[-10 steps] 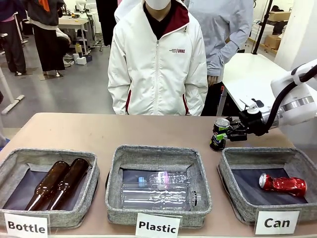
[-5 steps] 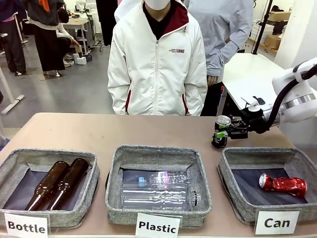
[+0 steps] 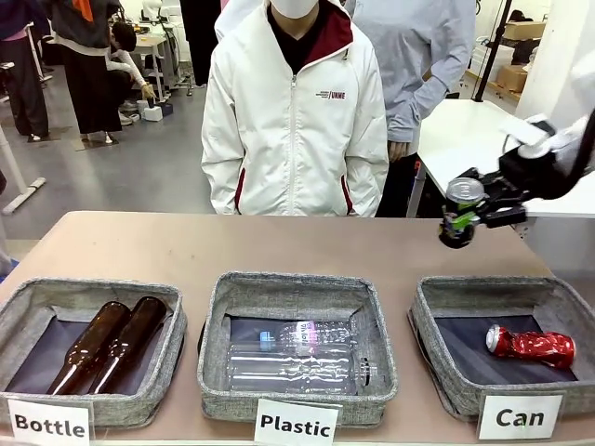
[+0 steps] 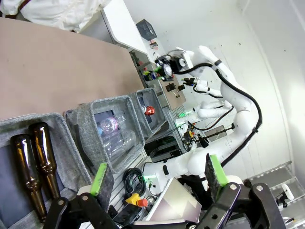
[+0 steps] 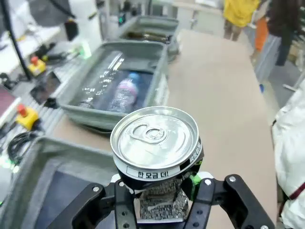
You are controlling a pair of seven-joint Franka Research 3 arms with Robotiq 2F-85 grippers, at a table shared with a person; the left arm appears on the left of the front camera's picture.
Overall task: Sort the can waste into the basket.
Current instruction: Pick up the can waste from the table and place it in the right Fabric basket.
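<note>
We judge the sorting about half done. The grey basket (image 3: 437, 346) marked "Can" already holds the crushed red can (image 3: 531, 345), lying on its side on the dark base. The second piece of can waste, the dark can (image 3: 460, 212) with the silver top, is up in the air beyond the basket's far rim, clamped upright in the right claw (image 3: 464, 219); from the wrist we see the green pads pressed against its sides below the lid (image 5: 155, 137). What is left, as we read it, is to carry this can over the basket and let it go there. The left claw (image 4: 157, 172) hangs off to the side with its jaws wide apart and nothing between them.

The table (image 3: 186, 246) is a plain tan top, bare behind the three baskets. The "Bottle" basket (image 3: 19, 311) holds two brown bottles (image 3: 107, 346) and the "Plastic" basket (image 3: 216, 311) clear plastic bottles (image 3: 296, 358), each fronted by a white card. A person in a white jacket (image 3: 296, 116) stands at the far edge, another close behind, with a workshop floor and further tables beyond.
</note>
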